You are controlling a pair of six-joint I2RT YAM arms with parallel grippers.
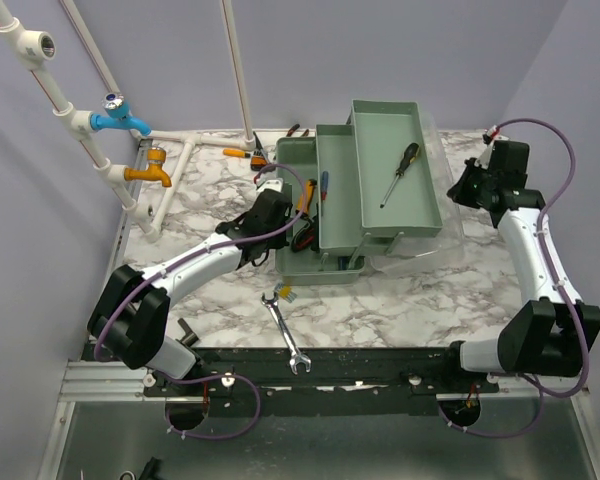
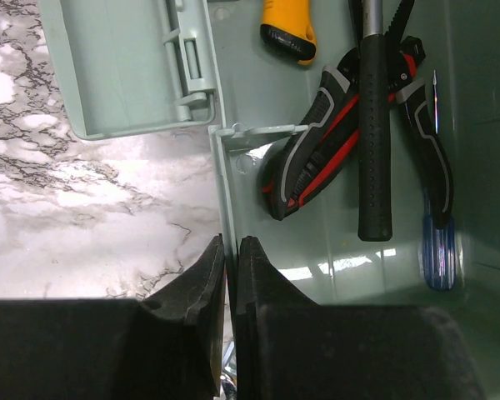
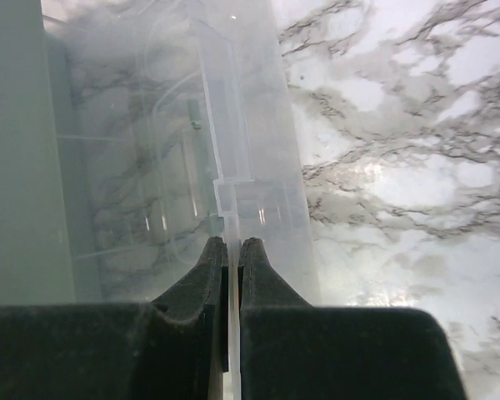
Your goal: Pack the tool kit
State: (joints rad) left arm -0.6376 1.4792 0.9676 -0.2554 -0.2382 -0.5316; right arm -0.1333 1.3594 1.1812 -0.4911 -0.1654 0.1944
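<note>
Loose on the table (image 1: 380,310) just in front of the toolbox (image 1: 315,268): wrench (image 1: 285,335). Pinched tight on toolbox's left wall: left gripper (image 2: 231,250), pliers (image 2: 317,158) just inside. Clamped on clear lid (image 1: 450,240) right of toolbox: right gripper (image 3: 233,250). Farther back, in raised tray (image 1: 420,205): screwdriver (image 1: 398,175).

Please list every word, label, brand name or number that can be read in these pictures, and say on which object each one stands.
No text can be read in any view.
Grey-green plastic toolbox: no lettering shows.
Translucent plastic lid: no lettering shows.
Black-and-red pliers: no lettering shows on the handles.
Silver open-ended wrench: too small to tell whether it bears any stamp.
</note>
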